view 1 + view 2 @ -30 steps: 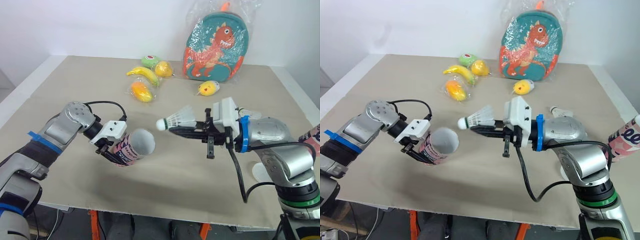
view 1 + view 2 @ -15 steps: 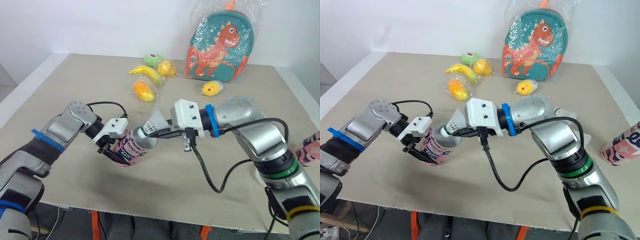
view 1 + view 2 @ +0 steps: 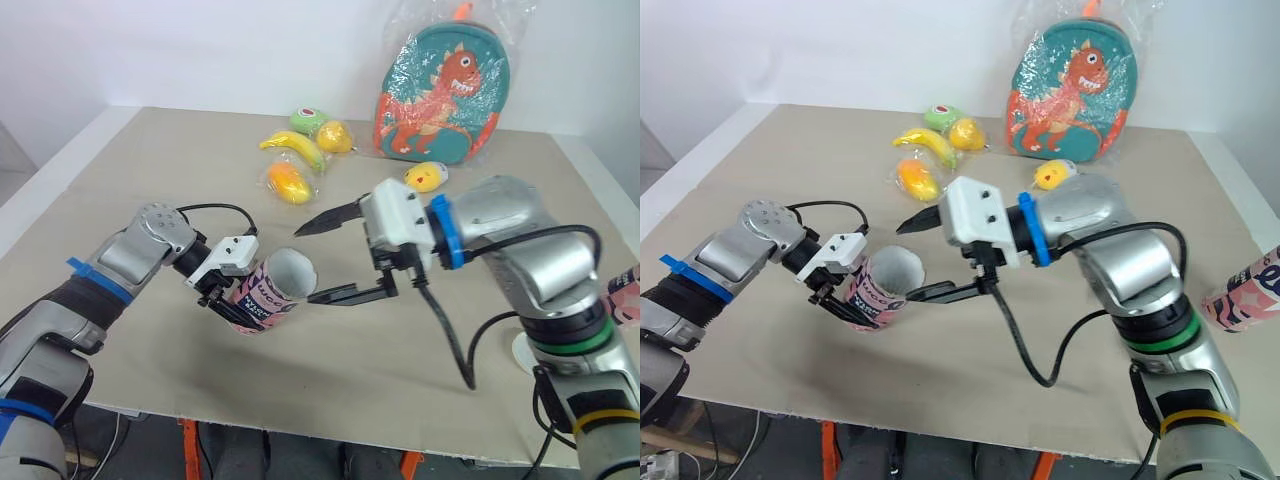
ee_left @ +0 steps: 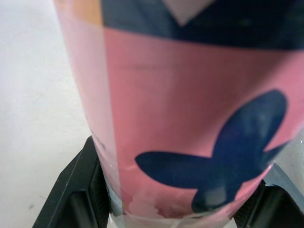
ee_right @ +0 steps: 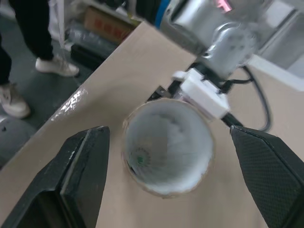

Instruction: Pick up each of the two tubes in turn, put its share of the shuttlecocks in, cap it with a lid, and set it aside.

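A pink patterned tube [image 3: 262, 300] is tilted above the table, its open mouth [image 3: 290, 270] facing right. My left gripper [image 3: 230, 300] is shut on its lower body, and the black fingers [image 4: 76, 190] press its sides. My right gripper [image 3: 308, 262] stands wide open just in front of the mouth, one finger [image 5: 80, 175] on each side of it and nothing between them. A white shuttlecock [image 5: 145, 154] lies inside the tube [image 5: 166, 147], cork end deep. The second pink tube [image 3: 1245, 290] lies at the table's right edge. A white lid [image 3: 520, 350] peeks out behind my right forearm.
A dinosaur backpack [image 3: 440, 90] in plastic stands at the back. Toy fruit lies at the back middle: a banana [image 3: 292, 150], an orange piece [image 3: 284, 182] and a yellow one [image 3: 427, 178]. A person's legs [image 5: 23, 47] stand beyond the table's edge.
My right gripper carried the shuttlecock leftward to the tube's mouth, pushed it in, then opened wide and drew back a little. The shuttlecock is now inside the tube. The left arm held still.
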{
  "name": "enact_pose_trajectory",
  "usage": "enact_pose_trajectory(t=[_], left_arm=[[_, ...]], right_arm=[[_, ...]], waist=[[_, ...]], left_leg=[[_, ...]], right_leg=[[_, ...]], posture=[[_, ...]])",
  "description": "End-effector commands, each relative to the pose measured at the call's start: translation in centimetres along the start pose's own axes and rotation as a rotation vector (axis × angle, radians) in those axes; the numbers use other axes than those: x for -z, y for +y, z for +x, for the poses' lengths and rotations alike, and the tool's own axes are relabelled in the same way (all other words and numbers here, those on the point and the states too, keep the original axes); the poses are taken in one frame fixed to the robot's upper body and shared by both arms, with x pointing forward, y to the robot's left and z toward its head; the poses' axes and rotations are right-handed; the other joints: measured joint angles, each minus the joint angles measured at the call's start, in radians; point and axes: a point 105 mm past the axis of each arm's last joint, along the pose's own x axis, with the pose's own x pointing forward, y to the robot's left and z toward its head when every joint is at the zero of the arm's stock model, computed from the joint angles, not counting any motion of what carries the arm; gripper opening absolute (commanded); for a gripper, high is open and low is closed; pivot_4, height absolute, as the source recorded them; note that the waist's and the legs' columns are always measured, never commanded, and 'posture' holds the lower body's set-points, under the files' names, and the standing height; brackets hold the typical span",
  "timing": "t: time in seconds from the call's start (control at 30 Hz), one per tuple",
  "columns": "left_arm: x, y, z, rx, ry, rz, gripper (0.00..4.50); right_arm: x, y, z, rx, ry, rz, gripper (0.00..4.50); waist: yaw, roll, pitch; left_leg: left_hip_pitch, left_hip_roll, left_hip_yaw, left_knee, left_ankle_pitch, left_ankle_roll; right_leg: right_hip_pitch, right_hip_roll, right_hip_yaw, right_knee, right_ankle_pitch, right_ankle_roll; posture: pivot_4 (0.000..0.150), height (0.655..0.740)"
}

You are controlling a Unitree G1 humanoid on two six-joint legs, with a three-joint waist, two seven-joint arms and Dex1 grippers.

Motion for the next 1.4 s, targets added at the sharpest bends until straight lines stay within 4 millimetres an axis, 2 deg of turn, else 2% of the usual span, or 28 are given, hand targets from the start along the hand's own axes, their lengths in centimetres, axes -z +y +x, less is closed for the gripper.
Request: enact_pose_trajectory(t=[0.03, 0.07, 0.17, 0.3, 0.37, 0.47, 0.6, 0.73, 1.07, 1.23, 1.4], left_arm=[[0.5, -0.8, 2.1, 0.076, -0.004, -0.010, 2.71], [0.5, -0.8, 2.1, 0.076, -0.005, -0.010, 2.71], [0.5, -0.9, 2.1, 0.075, -0.011, -0.009, 2.71], [0.5, -1.0, 2.1, 0.073, -0.016, -0.009, 2.71], [0.5, -1.0, 2.2, 0.072, -0.017, -0.008, 2.71], [0.4, -0.7, 2.2, 0.069, -0.019, -0.004, 2.71], [0.2, -0.6, 2.3, 0.072, -0.023, 0.002, 2.71], [0.1, -0.4, 2.2, 0.067, -0.023, 0.006, 2.71], [0.0, -0.4, 2.1, 0.061, -0.027, 0.007, 2.71], [-0.1, -0.3, 2.1, 0.057, -0.029, 0.009, 2.71], [-0.2, -0.2, 2.0, 0.053, -0.031, 0.013, 2.71]], right_arm=[[-0.2, 0.1, -3.2, 0.169, -0.021, 0.040, 4.40], [0.1, 0.2, -3.9, 0.211, -0.015, 0.063, 4.40], [3.3, 0.2, -7.8, 0.480, 0.073, 0.176, 4.40], [7.6, 1.3, -14.2, 0.880, 0.193, 0.300, 4.40], [8.3, 2.8, -16.7, 1.017, 0.205, 0.346, 4.40], [8.7, 5.2, -19.2, 1.147, 0.229, 0.402, 4.40], [9.8, 7.6, -20.1, 1.170, 0.284, 0.481, 4.40], [12.5, 9.3, -22.3, 1.250, 0.359, 0.593, 4.40], [14.6, 8.6, -22.8, 1.269, 0.347, 0.655, 4.40], [16.7, 8.2, -24.1, 1.323, 0.392, 0.695, 4.40], [17.0, 8.2, -24.6, 1.349, 0.374, 0.703, 4.40]], waist=[[0.004, 0.000, 0.000], [0.004, 0.000, 0.000], [0.012, 0.000, 0.000], [0.018, 0.000, 0.000], [0.019, 0.001, -0.001], [0.017, 0.003, -0.002], [0.016, 0.005, -0.003], [0.016, 0.004, -0.003], [0.016, 0.005, -0.003], [0.015, 0.005, -0.003], [0.015, 0.005, -0.003]], left_leg=[[0.000, 0.000, 0.000, 0.000, 0.000, 0.000], [-0.001, 0.000, 0.000, 0.000, 0.000, 0.000], [0.000, 0.000, -0.001, 0.000, 0.000, 0.000], [-0.001, 0.000, 0.000, 0.000, 0.000, 0.000], [-0.001, -0.001, -0.001, 0.000, 0.000, 0.000], [-0.001, -0.001, -0.001, 0.000, 0.000, 0.000], [0.000, -0.001, -0.001, 0.000, 0.000, 0.000], [0.001, -0.001, 0.000, 0.003, 0.001, 0.001], [0.000, -0.001, 0.003, 0.004, 0.001, 0.001], [0.000, -0.001, 0.003, 0.004, 0.001, 0.001], [0.000, -0.001, 0.003, 0.004, 0.000, 0.001]], right_leg=[[0.000, 0.000, 0.000, 0.000, 0.000, 0.000], [0.000, 0.000, 0.000, 0.000, 0.000, 0.000], [0.000, 0.000, 0.000, 0.000, 0.000, -0.001], [-0.001, 0.000, 0.001, 0.000, 0.000, 0.000], [0.000, 0.000, 0.000, 0.000, -0.001, 0.000], [0.000, 0.000, 0.000, 0.000, -0.001, 0.000], [0.001, 0.000, 0.001, 0.000, -0.002, 0.003], [0.002, 0.000, 0.003, 0.000, -0.004, 0.003], [0.001, 0.001, 0.006, 0.000, -0.003, 0.004], [0.001, 0.001, 0.006, -0.001, -0.003, 0.006], [0.001, 0.001, 0.006, -0.001, -0.002, 0.007]], posture=[[0.150, 0.7302], [0.150, 0.7302], [0.150, 0.7302], [0.150, 0.7302], [0.150, 0.7302], [0.150, 0.7302], [0.150, 0.7302], [0.150, 0.7302], [0.150, 0.7302], [0.150, 0.7302], [0.150, 0.7302]])
